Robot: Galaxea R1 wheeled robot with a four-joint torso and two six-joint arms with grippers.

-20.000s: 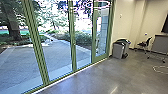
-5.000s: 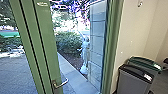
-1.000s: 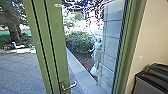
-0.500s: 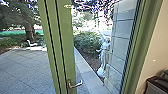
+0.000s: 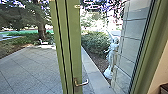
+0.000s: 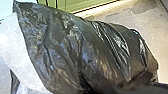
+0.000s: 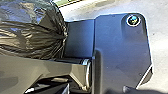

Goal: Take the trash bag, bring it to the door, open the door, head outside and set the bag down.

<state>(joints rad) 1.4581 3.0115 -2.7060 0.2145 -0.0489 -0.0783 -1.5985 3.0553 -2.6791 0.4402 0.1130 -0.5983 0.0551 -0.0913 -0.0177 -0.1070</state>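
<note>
I am facing a tall green door frame (image 5: 72, 45) with dark upright seams, and it is standing between me and the paved yard (image 5: 32, 67). A curved metal lever handle (image 5: 82, 83) is sticking out low on it. On my right, another green upright (image 5: 147, 52) is leaning across the head view, with a beige wall (image 5: 158, 75) lying beyond it. A dark-topped thing (image 5: 164, 88) is poking into the lower right corner, too little of it showing to name.

Outside, a pale concrete strip (image 5: 92, 68) is running away beside the slabs. A pale statue with a raised arm (image 5: 112, 57) is standing between a leafy green bush (image 5: 93, 42) and a wall of large grey blocks (image 5: 133, 30). Farther off on my left, a thick-trunked tree (image 5: 41, 31) is shading the ground near a small white object (image 5: 43, 42).

The shiny black plastic trash bag (image 6: 82, 50) is bulging close before both wrist cameras, its folds drawing together in the right one; cloudy white plastic (image 6: 15, 42) is lying against it. I cannot tell whether my left gripper or my right gripper is open, closed or gripping it.
</note>
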